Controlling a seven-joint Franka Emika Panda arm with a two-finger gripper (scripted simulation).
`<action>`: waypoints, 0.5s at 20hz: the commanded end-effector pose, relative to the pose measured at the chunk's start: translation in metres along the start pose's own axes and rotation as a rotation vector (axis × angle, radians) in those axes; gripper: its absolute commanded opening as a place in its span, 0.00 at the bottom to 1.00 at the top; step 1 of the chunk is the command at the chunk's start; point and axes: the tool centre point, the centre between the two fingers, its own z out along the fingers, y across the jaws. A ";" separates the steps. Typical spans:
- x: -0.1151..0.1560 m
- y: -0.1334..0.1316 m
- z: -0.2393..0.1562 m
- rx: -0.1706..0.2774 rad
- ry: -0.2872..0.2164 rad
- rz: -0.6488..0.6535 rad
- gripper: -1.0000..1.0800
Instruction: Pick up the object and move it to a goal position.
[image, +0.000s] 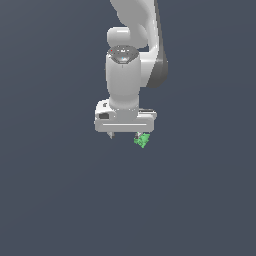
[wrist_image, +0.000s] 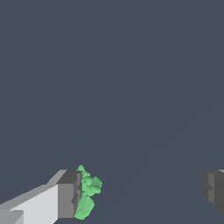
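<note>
Fingers spread wide: your gripper (wrist_image: 142, 192) hangs with its jaws far apart, and only one finger (wrist_image: 70, 194) is near the object (wrist_image: 87, 194), a small bright green, jagged lump lying beyond that finger's tip. The opposite finger (wrist_image: 214, 188) stands well clear of it, so nothing is clamped between the two. Whether the lump is touching the fingertip or resting on something beneath, you cannot tell from either view.

In the wrist view both fingers are cut off by the picture's edge: the near one shows a grey tip on a pale body, the far one only a dark grey block. The green lump's lower end also runs close to the edge.

In the exterior view the gripper (image: 126, 135) points straight down, and the object (image: 142, 140) sits at the fingertip on the exterior view's right, half hiding it. The other fingertip (image: 111, 134) is a small dark stub on the exterior view's left. Above them the white hand (image: 125, 120) lies level and broadside to the camera, the wrist (image: 122, 77) rises upright from it, and the arm (image: 140, 20) leaves the picture at the top. Background is a flat slate grey everywhere, with no visible surface, edge or shadow to tell you how high the gripper is.
</note>
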 end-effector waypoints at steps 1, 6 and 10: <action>0.000 0.000 0.000 0.000 0.000 0.000 0.96; -0.006 0.018 0.008 -0.007 -0.023 0.018 0.96; -0.011 0.035 0.013 -0.012 -0.041 0.027 0.96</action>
